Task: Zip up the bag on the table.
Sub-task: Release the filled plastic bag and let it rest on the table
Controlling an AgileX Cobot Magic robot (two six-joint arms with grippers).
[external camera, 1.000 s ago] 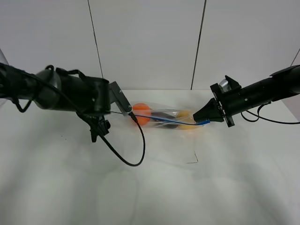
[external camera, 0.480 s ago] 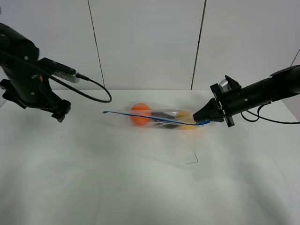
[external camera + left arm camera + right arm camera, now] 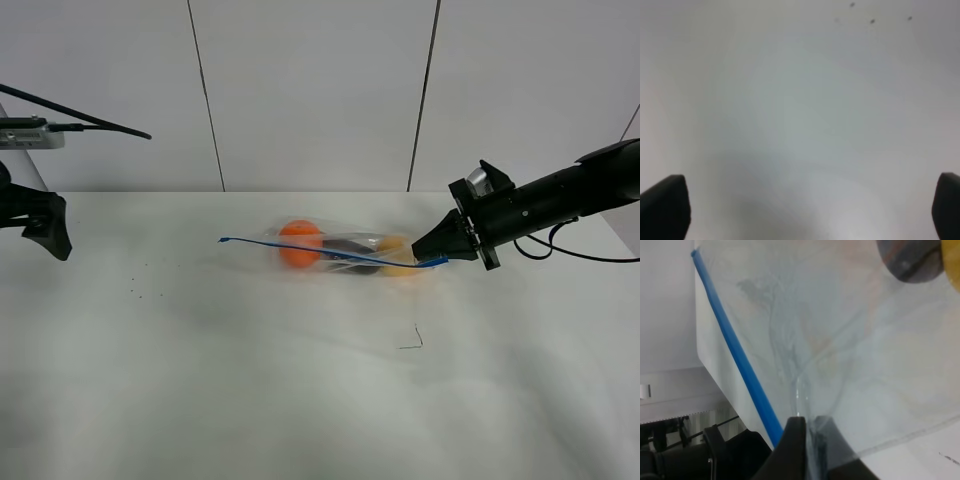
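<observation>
The clear bag (image 3: 340,252) lies at the middle of the white table (image 3: 300,400), with an orange (image 3: 298,243), a dark eggplant (image 3: 347,244) and a yellow fruit (image 3: 397,256) inside. Its blue zip strip (image 3: 300,249) runs from its free left end to the right end. My right gripper (image 3: 438,257) is shut on the bag's right end by the strip. In the right wrist view the fingers (image 3: 795,450) pinch the plastic beside the blue strip (image 3: 735,355). My left gripper (image 3: 48,228) is at the far left, away from the bag. In its wrist view it is open (image 3: 810,210) over bare table.
A small dark thread-like mark (image 3: 412,340) lies on the table in front of the bag. Tiny dark specks (image 3: 140,290) dot the left part. The right arm's cable (image 3: 585,258) trails over the table at far right. A panelled wall stands behind.
My left gripper has let go of the bag's left end and swung far left to the table's edge. The strip's left end now lies free. The right gripper has not moved.
</observation>
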